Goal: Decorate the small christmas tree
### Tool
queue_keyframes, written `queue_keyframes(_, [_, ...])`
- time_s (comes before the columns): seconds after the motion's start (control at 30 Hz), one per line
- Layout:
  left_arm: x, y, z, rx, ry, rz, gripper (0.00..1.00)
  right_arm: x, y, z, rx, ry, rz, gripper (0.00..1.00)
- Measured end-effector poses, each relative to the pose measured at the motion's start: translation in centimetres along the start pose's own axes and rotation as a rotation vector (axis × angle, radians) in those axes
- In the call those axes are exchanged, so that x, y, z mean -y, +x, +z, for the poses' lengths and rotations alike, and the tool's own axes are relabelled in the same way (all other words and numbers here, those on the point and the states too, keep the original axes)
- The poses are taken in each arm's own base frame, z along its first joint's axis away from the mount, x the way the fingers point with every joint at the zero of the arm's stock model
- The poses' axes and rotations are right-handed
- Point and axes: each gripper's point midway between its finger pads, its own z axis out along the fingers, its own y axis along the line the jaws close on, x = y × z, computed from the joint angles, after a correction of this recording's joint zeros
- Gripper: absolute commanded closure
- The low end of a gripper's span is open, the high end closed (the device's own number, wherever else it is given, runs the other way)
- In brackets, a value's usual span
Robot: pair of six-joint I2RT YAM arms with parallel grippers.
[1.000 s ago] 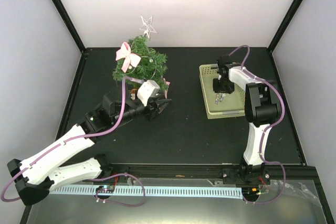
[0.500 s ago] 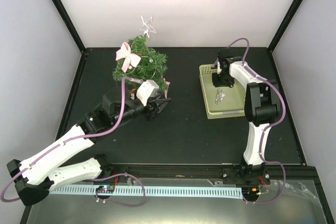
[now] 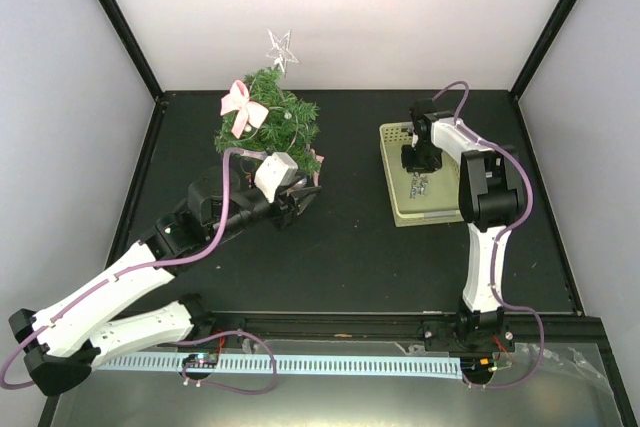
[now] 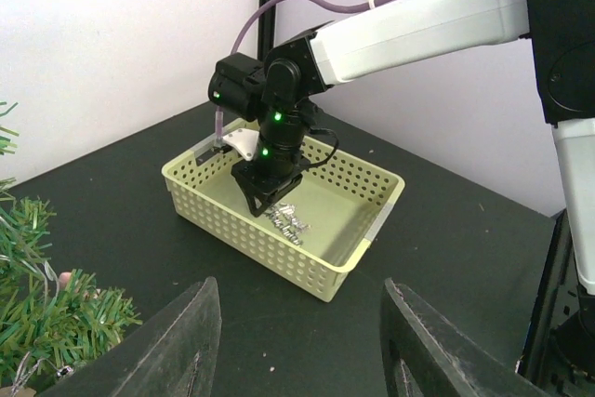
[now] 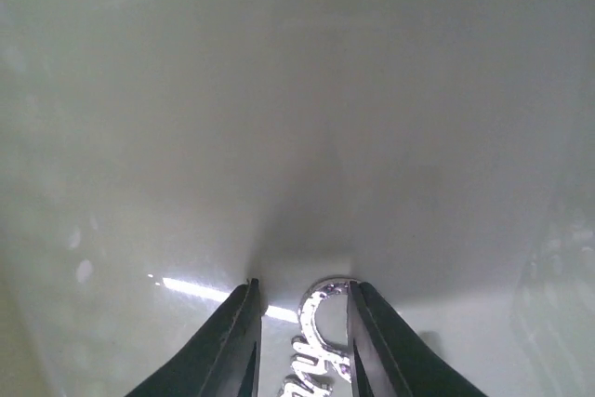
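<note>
The small christmas tree [image 3: 268, 125] stands at the back left, with a silver star [image 3: 282, 49] on top and a pink bow [image 3: 240, 102] on its upper branches. Its needles fill the left edge of the left wrist view [image 4: 42, 318]. My left gripper [image 3: 310, 195] hovers high at the tree's right side, open and empty [image 4: 297, 283]. My right gripper [image 3: 415, 169] reaches down into the pale green basket [image 3: 392, 192]. Its jaws straddle the looped end of a silver glitter script ornament [image 5: 308, 314]: the right finger touches it and a gap remains at the left finger.
The basket [image 4: 279, 241] sits on the black tabletop at the right, with the silver ornament [image 4: 288, 220] on its floor under my right gripper [image 4: 265, 204]. Black frame posts stand at the back corners, and white walls enclose the table.
My right gripper has come down onto the basket floor and its jaws have narrowed around the silver ornament. My left arm has shifted slightly towards the tree.
</note>
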Motion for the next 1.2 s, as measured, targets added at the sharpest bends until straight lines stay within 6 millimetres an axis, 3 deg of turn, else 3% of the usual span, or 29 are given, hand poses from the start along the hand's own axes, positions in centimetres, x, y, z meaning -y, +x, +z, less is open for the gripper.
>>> queue_keyframes(0.1, [0.0,0.0,0.0,0.000,0.000,0.000,0.51,0.0,-0.3,-0.2,0.006,0.000,0.022,0.77])
queue_keyframes(0.33, [-0.1,-0.1,-0.1,0.003,-0.005,0.001,0.51,0.0,-0.1,0.0,-0.001,0.001,0.048,0.99])
queue_keyframes(0.7, [-0.1,-0.1,0.0,0.003,-0.006,0.001,0.51,-1.1,0.9,-0.6,0.011,-0.034,-0.062,0.99])
queue_keyframes(0.93, [-0.1,0.1,0.4,-0.004,-0.004,0.000,0.51,-2.1,1.1,-4.5,0.085,-0.065,-0.123,0.99])
queue_keyframes(0.97, [-0.1,0.2,0.4,-0.006,-0.002,0.000,0.51,-2.2,1.0,-5.1,0.101,-0.068,-0.127,0.91])
queue_keyframes(1.03, [0.0,0.3,0.5,-0.010,0.004,0.000,0.51,-2.2,0.7,-6.1,0.127,-0.071,-0.129,0.61])
queue_keyframes(1.07, [0.0,0.3,0.6,-0.012,0.005,-0.001,0.51,-2.2,0.6,-6.4,0.137,-0.068,-0.125,0.51])
queue_keyframes(1.2, [0.1,0.4,0.7,-0.016,0.008,-0.001,0.51,-1.6,0.3,-5.9,0.137,-0.056,-0.091,0.39])
